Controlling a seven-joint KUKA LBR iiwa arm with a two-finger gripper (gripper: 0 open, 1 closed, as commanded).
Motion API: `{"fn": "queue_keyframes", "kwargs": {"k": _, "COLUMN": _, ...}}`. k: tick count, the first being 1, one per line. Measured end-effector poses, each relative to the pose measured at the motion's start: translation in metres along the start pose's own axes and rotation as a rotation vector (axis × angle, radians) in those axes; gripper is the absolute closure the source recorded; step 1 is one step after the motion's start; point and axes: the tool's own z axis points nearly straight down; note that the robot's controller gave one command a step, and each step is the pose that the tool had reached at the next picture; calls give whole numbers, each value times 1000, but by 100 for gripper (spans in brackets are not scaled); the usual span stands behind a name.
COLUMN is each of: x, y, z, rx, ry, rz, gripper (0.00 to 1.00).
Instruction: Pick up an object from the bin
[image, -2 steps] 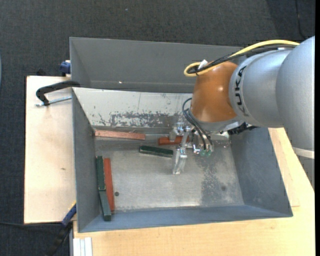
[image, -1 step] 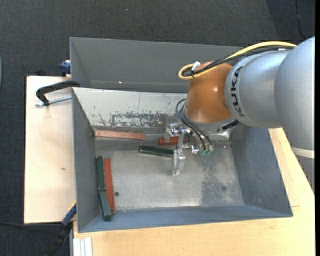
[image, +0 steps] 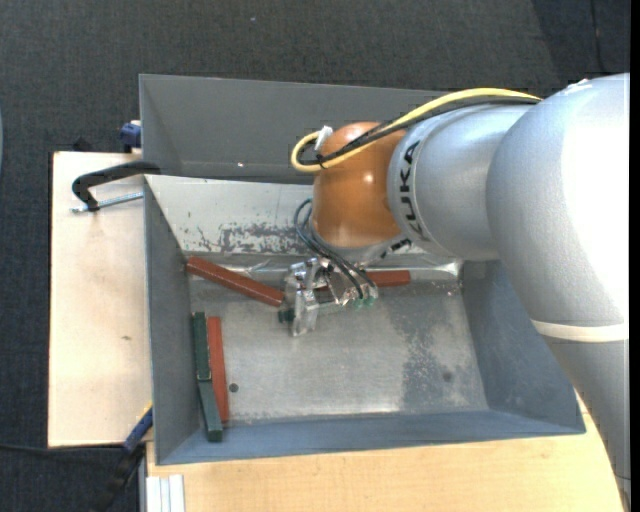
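The gripper hangs low at the centre of the frame, just right of the lower end of a red-brown bar. The bar lies slantwise on the upper left of the floor of the bin. How far the gripper is open, or whether it grips anything, cannot be told.

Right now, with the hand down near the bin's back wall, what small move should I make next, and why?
Probably shift the hand a little toward the view's left, over the red-brown stick lying slantwise at the back. The hand stands beside that stick's end, not above it; the green bar and orange bar lie far off along the left wall.
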Motion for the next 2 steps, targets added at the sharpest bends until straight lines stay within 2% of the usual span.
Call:
{"fn": "queue_keyframes", "kwargs": {"k": 1, "x": 0, "y": 0, "z": 0, "rx": 0, "ry": 0, "rz": 0, "gripper": 100}}
{"fn": "queue_keyframes", "kwargs": {"k": 2, "x": 35, "y": -18, "z": -160, "rx": -3, "ry": -7, "rz": 66, "gripper": 100}}
